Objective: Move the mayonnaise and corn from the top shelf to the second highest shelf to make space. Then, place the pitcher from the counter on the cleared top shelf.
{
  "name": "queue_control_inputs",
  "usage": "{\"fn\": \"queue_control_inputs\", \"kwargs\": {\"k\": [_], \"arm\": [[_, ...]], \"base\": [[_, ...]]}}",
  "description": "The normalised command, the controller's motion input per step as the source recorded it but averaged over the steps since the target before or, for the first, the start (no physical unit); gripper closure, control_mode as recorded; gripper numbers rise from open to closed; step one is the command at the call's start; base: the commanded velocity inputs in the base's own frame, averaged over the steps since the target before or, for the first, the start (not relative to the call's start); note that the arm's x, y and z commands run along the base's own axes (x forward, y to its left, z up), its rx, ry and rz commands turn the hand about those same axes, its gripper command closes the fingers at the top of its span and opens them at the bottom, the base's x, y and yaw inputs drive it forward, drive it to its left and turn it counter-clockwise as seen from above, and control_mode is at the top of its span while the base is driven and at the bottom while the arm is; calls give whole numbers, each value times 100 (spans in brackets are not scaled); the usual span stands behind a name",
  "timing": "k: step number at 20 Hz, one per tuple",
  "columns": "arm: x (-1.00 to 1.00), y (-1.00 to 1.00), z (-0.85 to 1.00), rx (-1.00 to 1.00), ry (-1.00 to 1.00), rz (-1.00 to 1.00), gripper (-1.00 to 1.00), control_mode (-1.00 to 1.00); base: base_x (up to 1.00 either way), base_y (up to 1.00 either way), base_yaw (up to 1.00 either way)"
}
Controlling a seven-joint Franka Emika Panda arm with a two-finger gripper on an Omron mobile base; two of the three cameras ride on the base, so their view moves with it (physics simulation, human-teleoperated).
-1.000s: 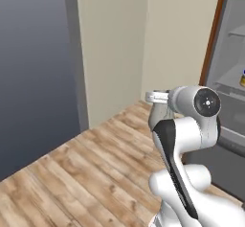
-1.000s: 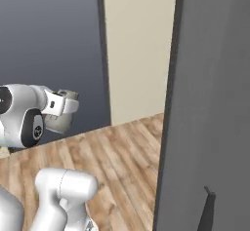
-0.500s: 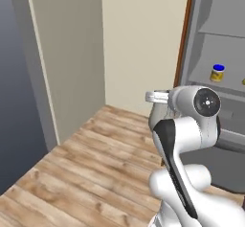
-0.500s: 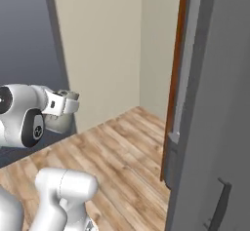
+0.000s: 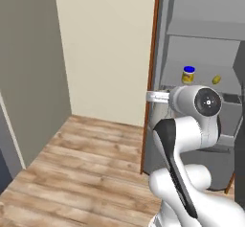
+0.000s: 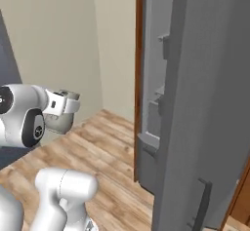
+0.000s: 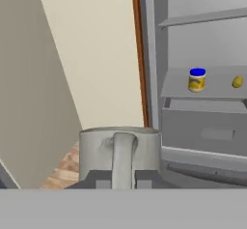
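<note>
My gripper [image 7: 123, 180] is shut on the grey pitcher [image 7: 120, 150], whose rim and handle rise just in front of the hand camera. In the open fridge, the blue-lidded mayonnaise jar [image 7: 197, 79] and the tiny yellow corn [image 7: 237, 81] stand side by side on the second highest shelf [image 7: 217, 89], directly above its drawer front. The thin top shelf [image 7: 207, 17] above them is bare. From the left base, the mayonnaise [image 5: 188, 74] and corn [image 5: 216, 80] sit just behind my arm, with the gripper [image 5: 156, 96] left of them, outside the fridge.
The fridge's open door [image 6: 195, 103], with bins on its inner side, stands close on the right. A brown wooden edge [image 5: 153, 53] frames the fridge's left side. A cream wall [image 5: 110, 49] lies ahead, wooden floor [image 5: 81, 159] below.
The whole scene has shifted as the base turned: the dark wall slid away to the left and the fridge interior came closer. The arm keeps its pose, still holding the pitcher.
</note>
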Motion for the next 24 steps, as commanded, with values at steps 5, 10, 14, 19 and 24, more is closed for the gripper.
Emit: {"fn": "queue_control_inputs", "kwargs": {"k": [5, 10, 14, 19, 24], "arm": [[0, 0, 0, 0, 0, 0, 100, 100], [0, 0, 0, 0, 0, 0, 100, 100], [0, 0, 0, 0, 0, 0, 100, 100], [0, 0, 0, 0, 0, 0, 100, 100], [0, 0, 0, 0, 0, 0, 100, 100]], "base": [[67, 4, -36], [63, 2, -36], [57, 4, -35], [56, 14, -33], [54, 28, -29]]}}
